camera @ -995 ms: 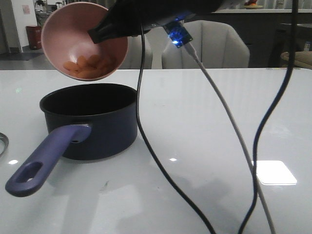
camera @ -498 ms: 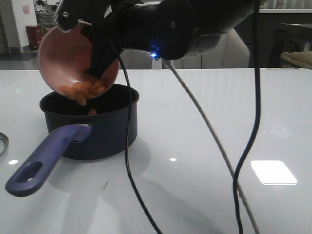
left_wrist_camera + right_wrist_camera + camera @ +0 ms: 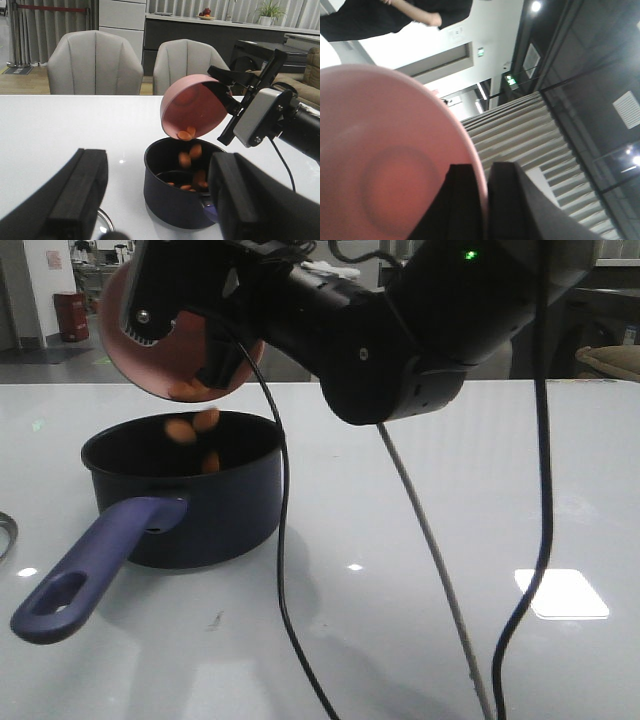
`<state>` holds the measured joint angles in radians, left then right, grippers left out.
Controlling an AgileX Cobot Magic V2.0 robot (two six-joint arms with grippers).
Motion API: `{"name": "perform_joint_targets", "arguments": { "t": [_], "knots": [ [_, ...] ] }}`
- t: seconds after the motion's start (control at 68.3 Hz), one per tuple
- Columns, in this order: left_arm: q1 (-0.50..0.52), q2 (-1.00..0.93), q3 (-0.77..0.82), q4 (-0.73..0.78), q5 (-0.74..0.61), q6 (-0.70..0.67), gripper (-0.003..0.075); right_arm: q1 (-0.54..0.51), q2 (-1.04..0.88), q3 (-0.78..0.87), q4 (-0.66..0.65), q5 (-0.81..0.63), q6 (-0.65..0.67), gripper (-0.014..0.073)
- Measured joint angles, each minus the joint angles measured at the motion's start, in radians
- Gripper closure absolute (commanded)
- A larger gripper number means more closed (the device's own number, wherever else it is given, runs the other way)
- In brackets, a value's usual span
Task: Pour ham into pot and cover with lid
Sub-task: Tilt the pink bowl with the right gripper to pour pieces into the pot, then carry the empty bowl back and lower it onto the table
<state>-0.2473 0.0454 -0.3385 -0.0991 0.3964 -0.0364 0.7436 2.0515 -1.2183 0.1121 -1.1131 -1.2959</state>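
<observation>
Right gripper [image 3: 481, 210] is clamped on the rim of the round pink bowl [image 3: 150, 340], tipped over the dark navy saucepan [image 3: 185, 490] on the white table [image 3: 400, 540]. Small orange-pink ham chunks [image 3: 192, 427] are mid-air, some inside. Left gripper [image 3: 155, 200] is wide open, empty.

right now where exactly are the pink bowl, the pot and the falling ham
pink bowl [image 3: 192, 106], left wrist view, on its tipped inner wall
pot [image 3: 215, 515], front view, on its dark navy outer side wall
ham [image 3: 195, 150], left wrist view, on a chunk falling over the pot's mouth
</observation>
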Motion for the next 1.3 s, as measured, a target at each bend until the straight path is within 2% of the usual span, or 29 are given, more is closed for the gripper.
{"name": "perform_joint_targets", "arguments": {
  "t": [0.132,0.22,0.366,0.542,0.629,0.981,1.303],
  "knots": [
    [0.0,0.0,0.0,0.0,0.0,0.0,0.0244,0.0,0.0,0.0,0.004,-0.009,0.007,0.0456],
    [0.0,0.0,0.0,0.0,0.0,0.0,0.0244,0.0,0.0,0.0,0.024,-0.007,0.074,0.0456],
    [0.0,0.0,0.0,0.0,0.0,0.0,0.0244,0.0,-0.006,0.0,0.111,0.078,0.335,0.0457],
    [0.0,0.0,0.0,0.0,0.0,0.0,0.0244,0.0,-0.059,0.0,0.159,0.313,0.704,0.0457],
    [0.0,0.0,0.0,0.0,0.0,0.0,0.0244,0.0,-0.091,0.0,0.169,0.426,0.804,0.0457],
    [0.0,0.0,0.0,0.0,0.0,0.0,0.0244,-0.04,-0.264,0.0,0.344,0.882,0.857,0.0457],
    [0.0,0.0,0.0,0.0,0.0,0.0,0.0244,-0.246,-0.417,0.0,0.36,1.31,0.859,0.0456]
  ]
}}
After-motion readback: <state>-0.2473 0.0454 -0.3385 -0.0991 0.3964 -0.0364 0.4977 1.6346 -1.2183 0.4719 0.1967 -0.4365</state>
